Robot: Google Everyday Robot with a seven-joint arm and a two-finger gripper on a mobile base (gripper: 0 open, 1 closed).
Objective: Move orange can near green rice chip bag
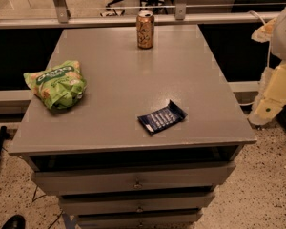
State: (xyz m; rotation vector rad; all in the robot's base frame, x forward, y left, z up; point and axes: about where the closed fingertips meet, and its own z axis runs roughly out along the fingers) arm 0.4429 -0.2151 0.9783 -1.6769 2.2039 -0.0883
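Observation:
The orange can [145, 30] stands upright at the far edge of the grey table [133, 80], near the middle. The green rice chip bag [56, 85] lies at the table's left side, well apart from the can. My arm hangs off the table's right side, and its cream-coloured gripper [266, 109] points down beside the right edge, higher than the tabletop and far from both things. It holds nothing that I can see.
A flat dark blue wrapper [162, 118] lies near the table's front right. The table has drawers [133, 178] below its front. A rail [133, 19] runs behind the far edge. Speckled floor lies to the right.

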